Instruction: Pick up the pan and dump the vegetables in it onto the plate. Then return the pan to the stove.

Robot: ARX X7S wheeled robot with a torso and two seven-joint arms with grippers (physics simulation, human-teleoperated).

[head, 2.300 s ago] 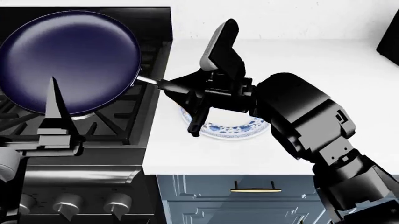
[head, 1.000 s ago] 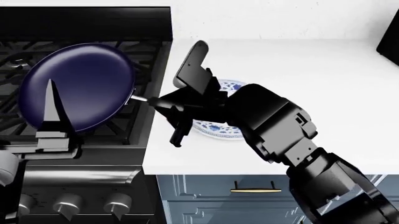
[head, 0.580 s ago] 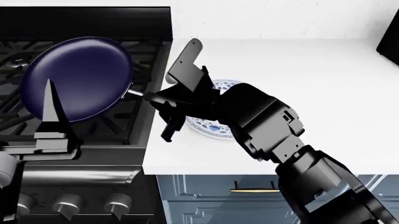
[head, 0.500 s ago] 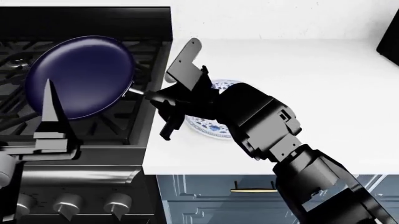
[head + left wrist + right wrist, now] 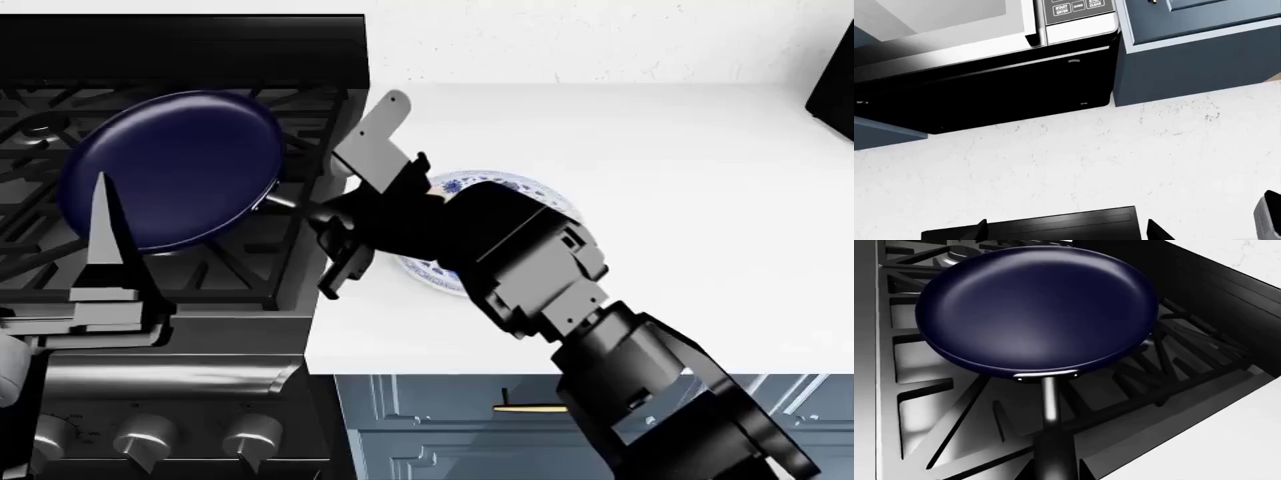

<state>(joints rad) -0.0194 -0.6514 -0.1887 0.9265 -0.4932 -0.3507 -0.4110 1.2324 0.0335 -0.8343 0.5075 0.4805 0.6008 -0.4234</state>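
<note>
The navy pan (image 5: 174, 170) is empty and sits level, low over the stove grates (image 5: 240, 270); I cannot tell if it touches them. My right gripper (image 5: 320, 215) is shut on its black handle (image 5: 1049, 405). The right wrist view shows the pan (image 5: 1037, 305) over the grates (image 5: 921, 405), with the gripper (image 5: 1054, 467) clamped on the handle. The plate (image 5: 483, 184) lies on the white counter, mostly hidden by my right arm. The vegetable is not in view. My left gripper (image 5: 114, 250) is open and empty at the stove's front left, pointing up (image 5: 1065, 230).
A microwave (image 5: 987, 30) and blue wall cabinets (image 5: 1201, 45) hang above the stove. The white counter (image 5: 667, 150) runs to the right. Silver knobs (image 5: 147, 435) line the stove front. A drawer with a brass handle (image 5: 534, 408) is below the counter.
My right arm has swung left and down with the pan. The pan has gone from high and tilted to level and low over the grates. The left arm has barely moved.
</note>
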